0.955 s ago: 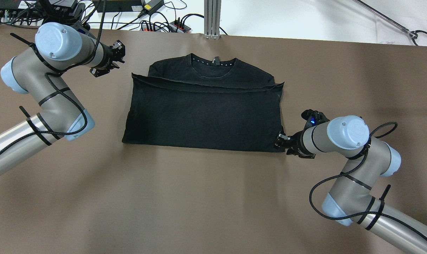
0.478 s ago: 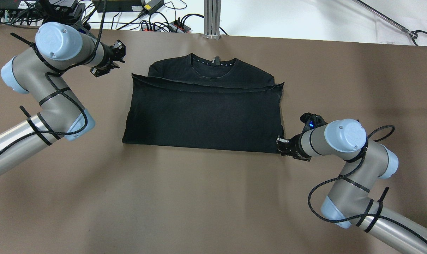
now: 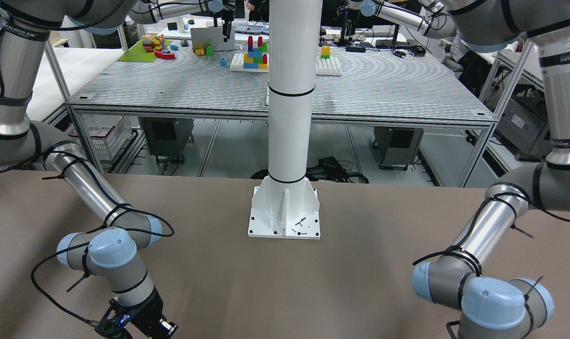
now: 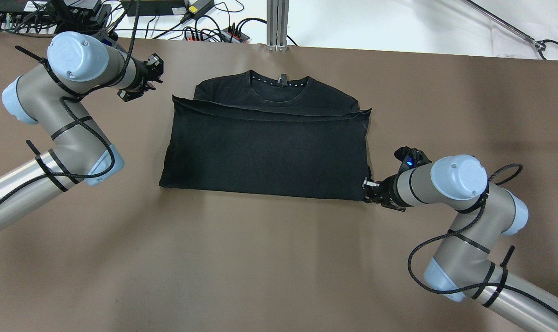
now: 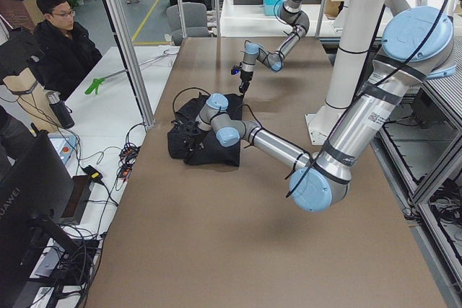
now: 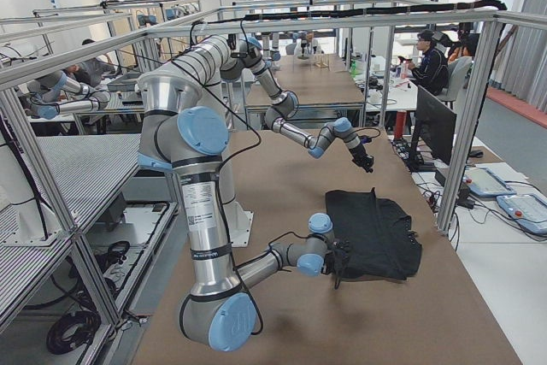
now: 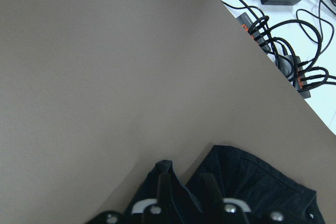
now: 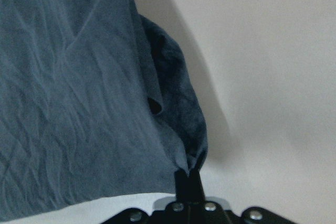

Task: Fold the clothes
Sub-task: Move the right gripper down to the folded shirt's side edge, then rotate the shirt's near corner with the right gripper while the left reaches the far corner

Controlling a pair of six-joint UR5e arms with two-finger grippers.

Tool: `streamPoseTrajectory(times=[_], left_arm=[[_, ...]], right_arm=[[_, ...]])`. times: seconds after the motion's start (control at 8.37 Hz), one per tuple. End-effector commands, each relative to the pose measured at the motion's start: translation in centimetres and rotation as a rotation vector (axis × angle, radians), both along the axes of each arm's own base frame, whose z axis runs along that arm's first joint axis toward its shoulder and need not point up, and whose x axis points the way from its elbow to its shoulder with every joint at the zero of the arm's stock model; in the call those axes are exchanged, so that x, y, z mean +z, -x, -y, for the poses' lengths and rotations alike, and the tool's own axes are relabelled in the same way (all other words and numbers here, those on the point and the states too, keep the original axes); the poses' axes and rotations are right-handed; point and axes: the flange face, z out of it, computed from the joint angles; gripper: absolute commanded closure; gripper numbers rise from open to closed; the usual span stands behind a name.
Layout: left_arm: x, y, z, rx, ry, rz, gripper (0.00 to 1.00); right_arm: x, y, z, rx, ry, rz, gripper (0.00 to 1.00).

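I'd lift slowly and evenly: the right gripper (image 4: 365, 186) jaws pinch the black T-shirt (image 4: 265, 152) corner, the left gripper (image 7: 185, 177) jaws stand apart.

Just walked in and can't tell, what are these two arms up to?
They are folding a black T-shirt on the brown table. It lies folded once, hem up toward the collar. The right gripper pinches its near right corner; the left gripper hovers open beside the far left corner, off the fabric.
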Motion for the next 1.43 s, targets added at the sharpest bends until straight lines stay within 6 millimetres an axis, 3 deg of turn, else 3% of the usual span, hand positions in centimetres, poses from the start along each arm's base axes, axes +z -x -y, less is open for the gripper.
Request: streamPoseTrajectory(times=[0.0, 0.24, 0.36, 0.6, 0.72, 0.84, 0.96, 1.19, 1.31], left_arm=[[0.0, -0.1, -0.2, -0.001, 0.001, -0.002, 0.68], [-0.4, -0.3, -0.4, -0.001, 0.003, -0.015, 0.68], [-0.3, -0.2, -0.4, 0.001, 0.005, -0.016, 0.68], [-0.1, -0.1, -0.5, 0.002, 0.007, -0.015, 0.68], [0.0, -0.1, -0.6, 0.001, 0.010, -0.015, 0.68], [-0.5, 0.0, -0.8, 0.004, 0.017, -0.010, 0.68], [-1.6, -0.2, -1.8, 0.015, 0.054, 0.015, 0.68], [-2.7, -2.0, -4.5, 0.046, 0.073, 0.009, 0.68], [-2.9, -4.1, -7.5, 0.073, 0.078, -0.017, 0.67]], right_arm=[[-1.7, -3.8, -5.4, -0.148, 0.039, 0.093, 1.00], [-3.7, -3.0, -9.3, -0.349, 0.168, 0.190, 1.00], [-5.4, -3.7, -10.9, -0.446, 0.169, 0.255, 1.00], [-9.0, -3.6, -17.0, -0.548, 0.219, 0.319, 1.00], [-9.8, -2.1, -19.7, -0.594, 0.263, 0.321, 1.00], [-9.5, -0.7, -21.6, -0.631, 0.275, 0.309, 0.50], [-9.5, -0.6, -21.9, -0.639, 0.275, 0.308, 0.06], [-9.6, -0.5, -22.0, -0.642, 0.273, 0.310, 0.05], [-9.5, -0.7, -21.5, -0.629, 0.271, 0.310, 0.05]])
